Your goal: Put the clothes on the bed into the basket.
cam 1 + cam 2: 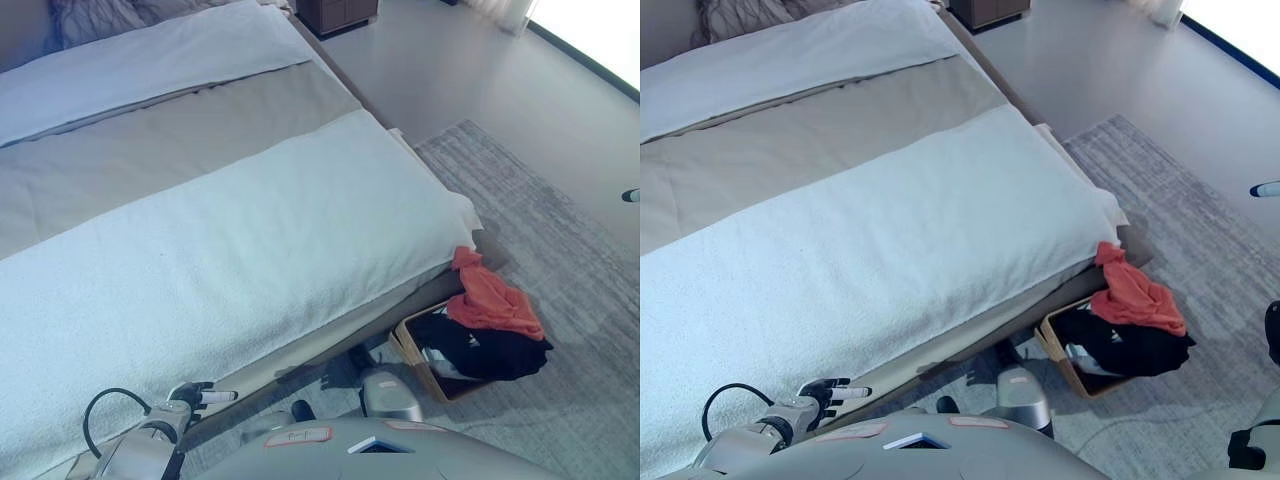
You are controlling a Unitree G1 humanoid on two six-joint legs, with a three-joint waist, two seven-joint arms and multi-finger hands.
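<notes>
A tan basket [412,347] stands on the rug beside the bed's foot corner. A black garment [487,352] fills it and spills over its right rim. An orange garment [490,298] lies draped on top, hanging over the far side. The bed [260,240] carries a white blanket, a grey sheet and a white cover, with no loose clothes showing on it. My left hand [203,395] is low at the bed's near edge, open, fingers straight, holding nothing. Only a dark sliver of my right hand [1273,338] shows at the right edge.
A grey rug [560,230] covers the floor right of the bed, with bare floor [470,70] beyond it. A dark wooden cabinet [335,14] stands at the far end. Patterned pillows [100,15] lie at the head of the bed.
</notes>
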